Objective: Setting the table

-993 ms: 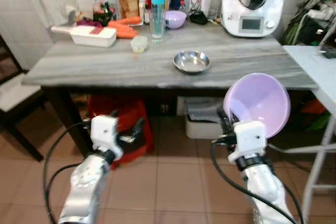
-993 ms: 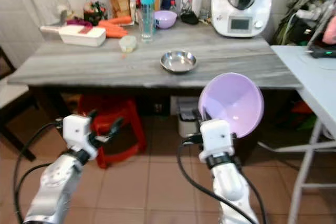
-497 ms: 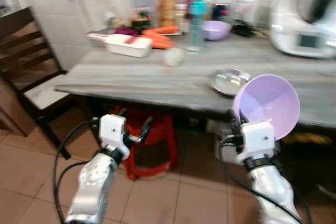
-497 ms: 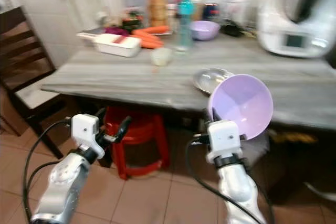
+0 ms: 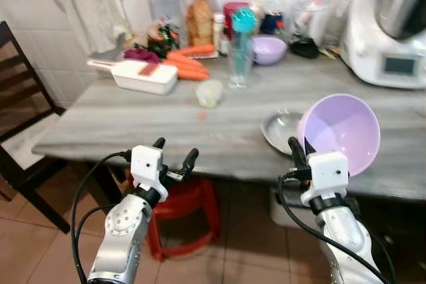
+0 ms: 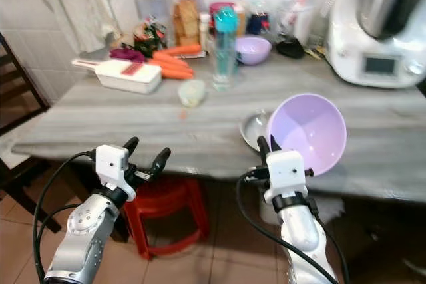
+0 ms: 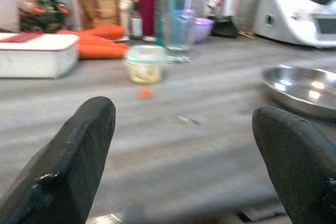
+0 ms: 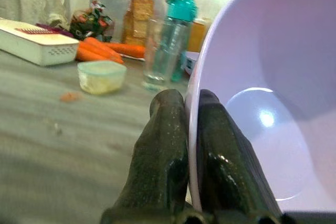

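Observation:
My right gripper (image 5: 294, 149) is shut on the rim of a lilac plastic bowl (image 5: 343, 131), held tilted over the front edge of the grey table (image 5: 146, 121); the wrist view shows the rim pinched between the fingers (image 8: 173, 145). Behind the bowl, a steel dish (image 5: 281, 129) lies on the table, partly hidden. My left gripper (image 5: 175, 154) is open at the table's front edge, its fingers (image 7: 68, 166) spread wide with nothing between them.
At the back stand a teal-capped glass bottle (image 5: 241, 44), a small lidded cup (image 5: 210, 93), a white slicer box (image 5: 141, 76), carrots (image 5: 190, 64), jars, another lilac bowl (image 5: 271, 49) and a white kitchen machine (image 5: 393, 24). A red stool (image 5: 180, 211) is under the table; a dark chair (image 5: 16, 118) is left.
The camera has come closer to the table and turned, so the table fills more of the view. The right gripper still holds the bowl, now over the table edge near the steel dish.

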